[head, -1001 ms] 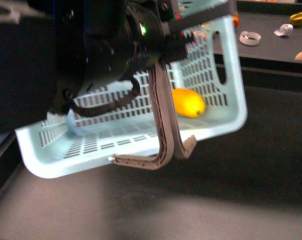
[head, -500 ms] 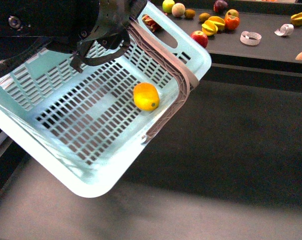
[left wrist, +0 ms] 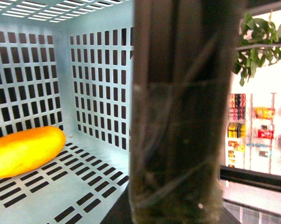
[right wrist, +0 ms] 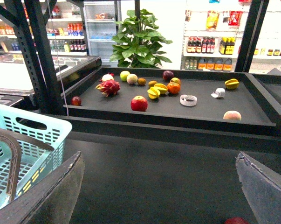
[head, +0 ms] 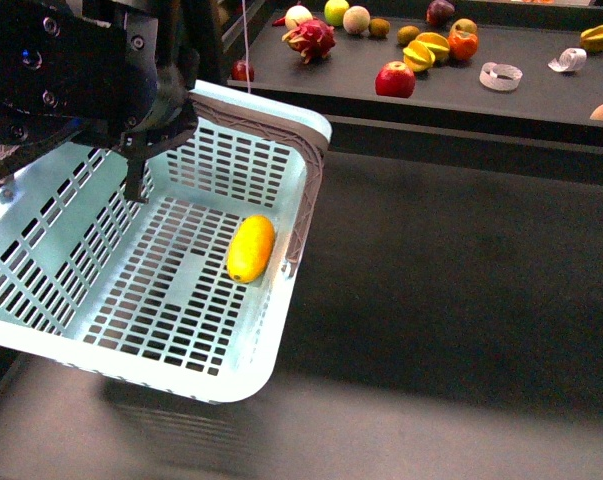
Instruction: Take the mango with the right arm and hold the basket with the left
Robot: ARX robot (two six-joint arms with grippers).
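The pale aqua basket [head: 41,215] hangs tilted at the left of the front view, off the dark table. My left gripper [head: 144,145], on the bulky black arm, is shut on the basket near its far rim. One grey-brown handle [head: 305,205] lies along the right wall. The mango [head: 250,248] lies on the slotted base against that wall. In the left wrist view the mango [left wrist: 26,151] rests in a corner beside a blurred handle [left wrist: 177,116] that fills the middle. My right gripper [right wrist: 159,186] stands open over bare table, right of the basket [right wrist: 35,135].
A raised black tray [head: 541,100] at the back holds a red apple [head: 395,78], a dragon fruit [head: 311,38], a star fruit [head: 429,50], a tape roll [head: 499,75] and other fruit. Black frame posts [right wrist: 42,56] rise beside the basket. Something small and red [right wrist: 236,220] lies under my right gripper.
The basket has swung down and leftward from a steep tilt to a flatter hang. The mango has turned to lie along the right wall. My left arm has moved up-left.
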